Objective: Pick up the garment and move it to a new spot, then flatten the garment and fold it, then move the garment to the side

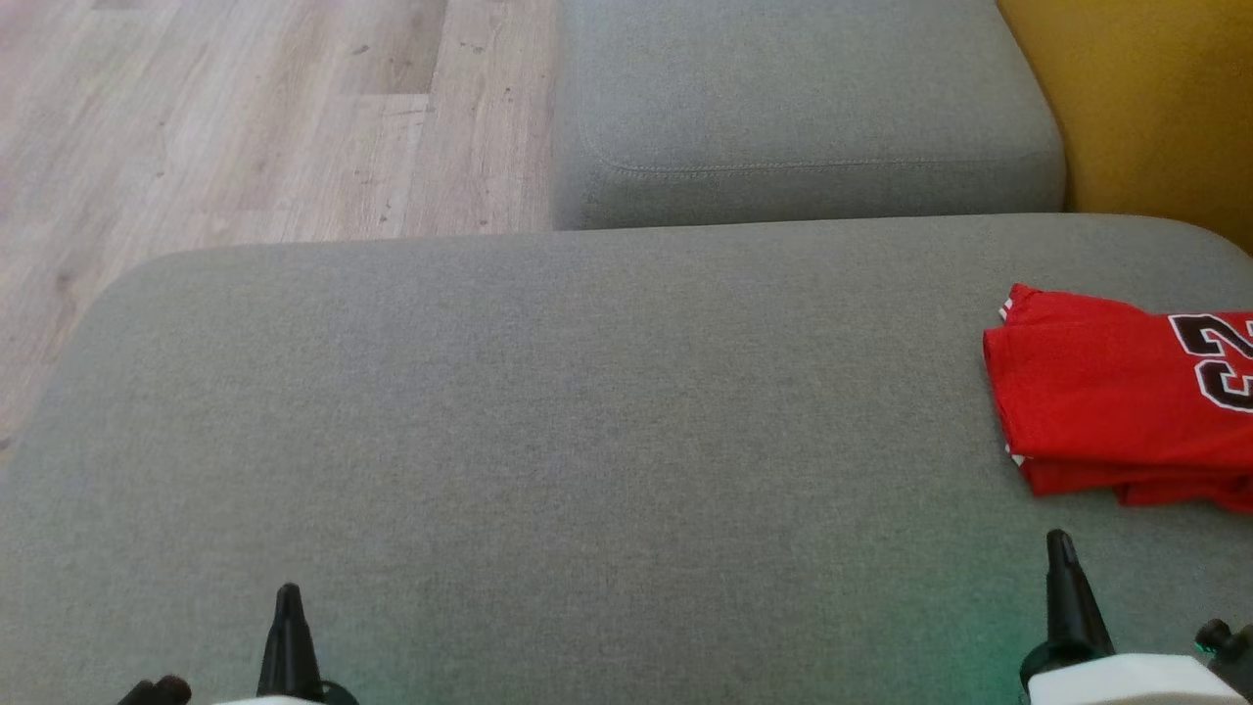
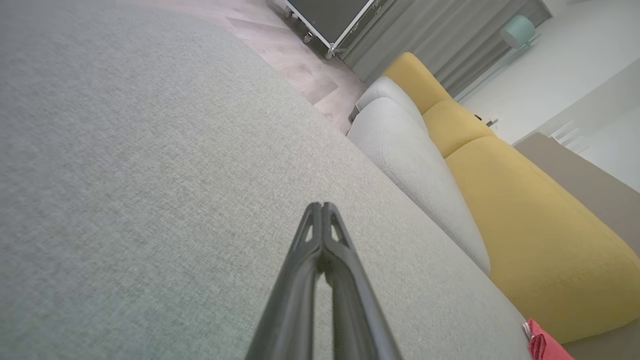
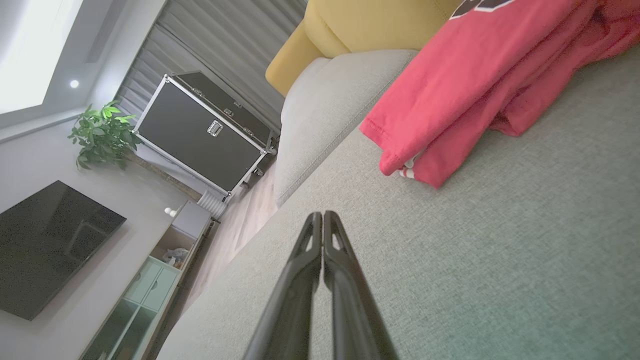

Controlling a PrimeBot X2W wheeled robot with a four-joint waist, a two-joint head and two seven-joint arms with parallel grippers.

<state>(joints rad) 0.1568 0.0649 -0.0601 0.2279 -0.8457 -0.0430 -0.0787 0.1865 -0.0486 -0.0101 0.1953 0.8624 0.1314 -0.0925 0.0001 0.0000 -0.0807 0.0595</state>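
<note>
Closest in, the left gripper (image 2: 320, 206) and the right gripper (image 3: 323, 215) sit low over the grey seat cushion (image 1: 489, 392). Each has its two dark fingers pressed tip to tip with nothing between them. Just beyond the right gripper, at the cushion's right end, lies the garment (image 1: 1096, 392), a red jersey folded into a loose stack of layers (its far part runs out of the head view). It looks light, soft and limp, so it should sag and unfold if lifted by one point. A safer hold, I judge, is a pinch through all layers at the near folded edge, or at two corners with both arms. Red-and-white striped trim peeks out at one corner. The only writing is large dark digits edged in white, cut off by the frame, seemingly a 2 and a 3; no brand can be read. Farther off are a second grey cushion (image 1: 803, 98), a yellow backrest (image 1: 1145, 98) and the wooden floor (image 1: 245, 117).
</note>
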